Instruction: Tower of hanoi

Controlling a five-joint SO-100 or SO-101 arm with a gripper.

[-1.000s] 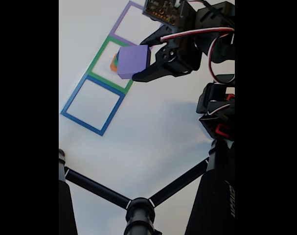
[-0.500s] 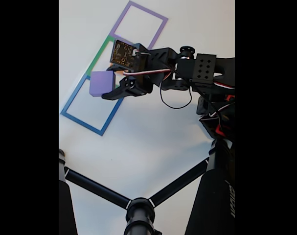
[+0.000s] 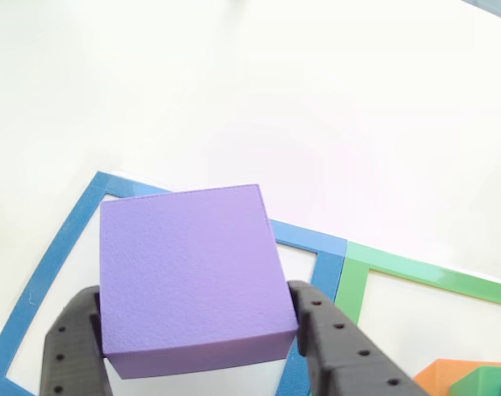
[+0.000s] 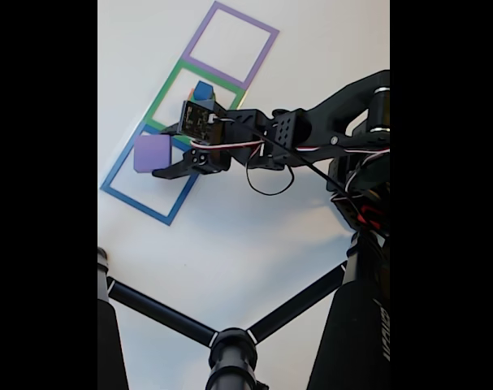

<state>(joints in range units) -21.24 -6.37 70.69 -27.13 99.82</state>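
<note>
Hanging right over the blue square outline (image 3: 52, 272) in the other view, the purple block (image 3: 188, 276) sits pinched between the two black fingers (image 3: 337, 346) of the hand (image 3: 192, 363), one finger pressed on each side face. The block's flat top faces the camera and its edges run a little skewed to the outline's bars, so I'd say a small twist may be wanted before it goes down. Off to the right, inside the green square outline (image 3: 432, 272), corners of the orange block (image 3: 456, 375) and the green block (image 3: 485, 381) peek in at the bottom edge.

Now the fixed view: the hand (image 4: 166, 156) reaches in from the right, the purple block (image 4: 152, 153) at its tip over the upper part of the blue square outline (image 4: 153, 175). The blue cube (image 4: 202, 90) shows inside the green square outline (image 4: 171, 85), just behind the wrist. Beyond lies the purple square outline (image 4: 230, 41). White worktop (image 4: 254, 236), smooth and bare around the outlines, with a black stand (image 4: 230, 345) low in front.
</note>
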